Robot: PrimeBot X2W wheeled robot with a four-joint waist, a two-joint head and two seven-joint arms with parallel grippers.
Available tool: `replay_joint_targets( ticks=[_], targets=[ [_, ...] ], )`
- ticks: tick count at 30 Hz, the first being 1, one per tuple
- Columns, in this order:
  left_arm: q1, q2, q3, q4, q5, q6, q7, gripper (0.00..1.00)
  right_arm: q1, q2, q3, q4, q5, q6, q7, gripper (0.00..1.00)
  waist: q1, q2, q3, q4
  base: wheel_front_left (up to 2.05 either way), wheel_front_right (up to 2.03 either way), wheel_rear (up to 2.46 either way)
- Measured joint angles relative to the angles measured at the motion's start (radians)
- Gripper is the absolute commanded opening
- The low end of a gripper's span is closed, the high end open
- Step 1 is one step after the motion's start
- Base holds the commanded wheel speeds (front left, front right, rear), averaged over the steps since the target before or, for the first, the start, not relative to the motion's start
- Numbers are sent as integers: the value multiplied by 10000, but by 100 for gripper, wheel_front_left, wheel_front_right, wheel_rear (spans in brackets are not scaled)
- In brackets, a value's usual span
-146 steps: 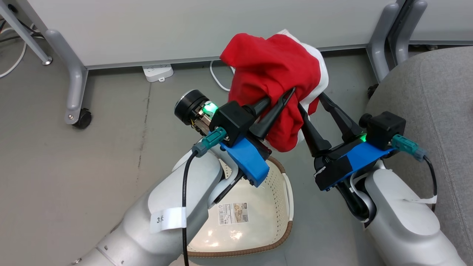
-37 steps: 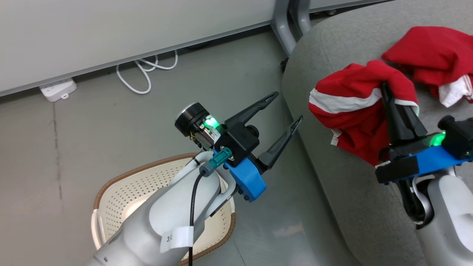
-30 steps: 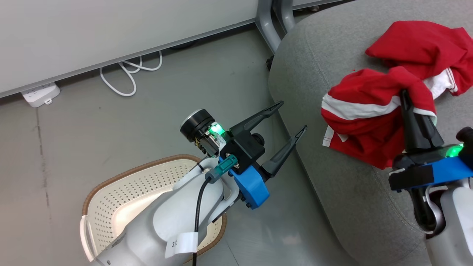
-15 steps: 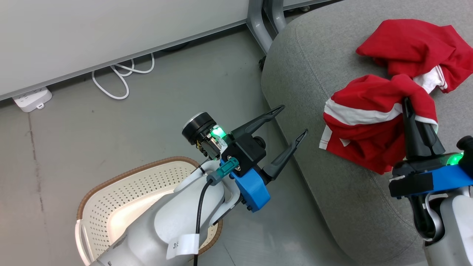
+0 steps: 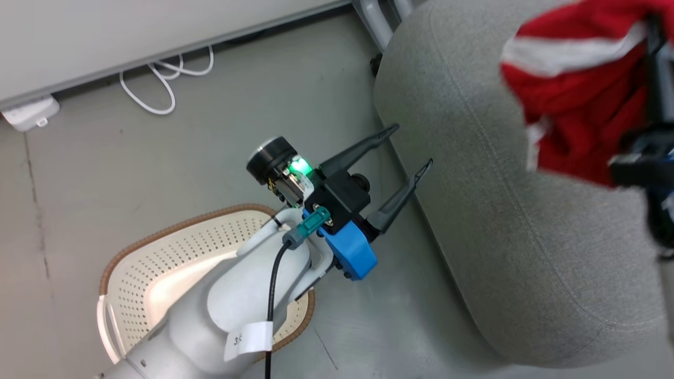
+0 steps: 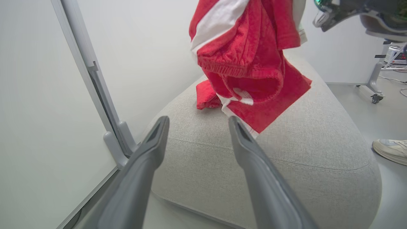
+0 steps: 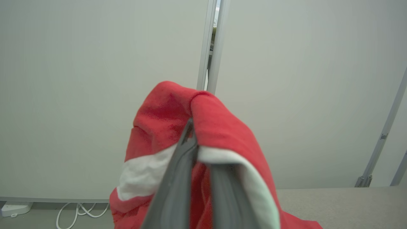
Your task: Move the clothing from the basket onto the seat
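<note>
Clothing (image 5: 574,105) in bright red with a white band is pinched between the pressed-together fingers of the right gripper (image 7: 194,140) and is held up over the top of the seat (image 5: 500,210); in the head view this gripper and the cloth are blurred. The fabric is draped over both finger tips, so the tips themselves are largely covered. Whether the lowest hanging corner touches the seat cannot be told. A second red piece (image 6: 206,95) is seen lying on the seat's top, partly hidden behind the hanging one in the left wrist view. The left gripper (image 5: 412,145) is kept just beside the seat's rounded side, over the floor (image 5: 158,158), with its fingers spread apart and nothing between them. The basket (image 5: 158,252) is set on the floor near the seat's side, and much of its perforated inside is blocked by the pale left forearm (image 5: 237,300). Against the seat's far corner a grey leg (image 5: 368,13) of a partition panel (image 5: 131,31) is planted. A white cable (image 5: 163,84) and a power strip (image 5: 26,113) are found along the panel's foot, well apart from the seat. A shoe (image 6: 389,150) is seen on the floor beside the seat's opposite end.
</note>
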Motion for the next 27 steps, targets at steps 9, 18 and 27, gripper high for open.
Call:
replay_joint_targets(
  ticks=[9, 18, 27],
  targets=[
    [-826, 276, 178, -299, 412, 0, 0, 100, -2741, -1423, -2167, 244, -155, 0, 0, 0, 0, 0, 1342, 76, 0, 0, 0],
    [-1762, 525, 123, -702, 805, 0, 107, 100, -3690, -2694, -4232, 1191, -81, 0, -2, 0, 1, 0, 3075, 141, 0, 0, 0],
    [-2121, 775, 31, -1060, 934, 0, 236, 100, -3384, -1875, -4504, 2263, -73, 0, 0, 0, 1, 0, 4300, 19, 0, 0, 0]
  ],
)
